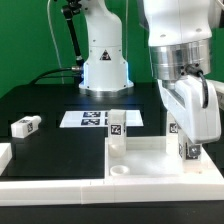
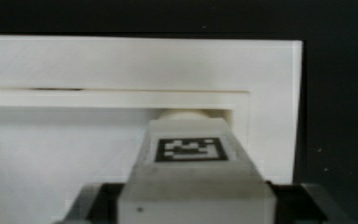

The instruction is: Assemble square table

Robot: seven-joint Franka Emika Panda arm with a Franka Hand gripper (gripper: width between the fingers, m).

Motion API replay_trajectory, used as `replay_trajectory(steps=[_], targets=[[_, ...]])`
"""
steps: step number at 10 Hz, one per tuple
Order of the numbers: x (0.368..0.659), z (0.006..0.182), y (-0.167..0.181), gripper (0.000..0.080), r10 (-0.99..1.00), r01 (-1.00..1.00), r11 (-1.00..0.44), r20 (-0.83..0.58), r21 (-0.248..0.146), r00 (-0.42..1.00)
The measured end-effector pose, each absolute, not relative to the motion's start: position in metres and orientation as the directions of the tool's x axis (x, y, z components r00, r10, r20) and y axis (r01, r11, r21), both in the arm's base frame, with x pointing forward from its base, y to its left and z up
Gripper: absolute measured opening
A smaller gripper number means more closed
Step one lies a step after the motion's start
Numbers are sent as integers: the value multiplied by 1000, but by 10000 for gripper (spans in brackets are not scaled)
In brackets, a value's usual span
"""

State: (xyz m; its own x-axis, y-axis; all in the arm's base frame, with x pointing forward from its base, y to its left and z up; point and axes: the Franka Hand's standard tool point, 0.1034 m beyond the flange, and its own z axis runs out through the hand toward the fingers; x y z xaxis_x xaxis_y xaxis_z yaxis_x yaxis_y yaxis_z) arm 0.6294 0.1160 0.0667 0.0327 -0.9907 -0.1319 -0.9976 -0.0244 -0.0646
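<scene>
Seating the held leg [image 1: 184, 150] well should mean keeping it upright and centred over its corner socket, then lowering it straight without side push. The hand [image 1: 190, 135] is clamped on that leg at the exterior view's right end of the square table top [image 1: 140, 162], which lies flat on the bench [image 1: 40, 100]; a second leg [image 1: 117, 125] stands upright at its rim.

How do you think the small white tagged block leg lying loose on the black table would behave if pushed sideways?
The small white tagged block leg looks like rigid plastic, so probably stiff. It lies on a flat face, so it should slide rather than roll. Being small, it seems light and may twist if pushed off-centre.
</scene>
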Motion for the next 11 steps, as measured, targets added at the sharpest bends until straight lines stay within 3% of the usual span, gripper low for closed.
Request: replay_trajectory(steps=[1,2,3,4,5,8,11], targets=[[629,67,116,502,-991,-997,-32,-131,-65,40],[629,66,116,502,-989,-995,-74,-127,-71,83],[629,67,118,618,-971,-975,-207,-106,-83,215],[631,69,121,642,-895,-895,-437,-60,-95,443],[631,69,123,642,-845,-845,-525,-51,-101,532],[631,68,121,649,-762,-760,-641,-35,-105,647],[633,70,120,649,-395,-391,-918,46,-67,918]])
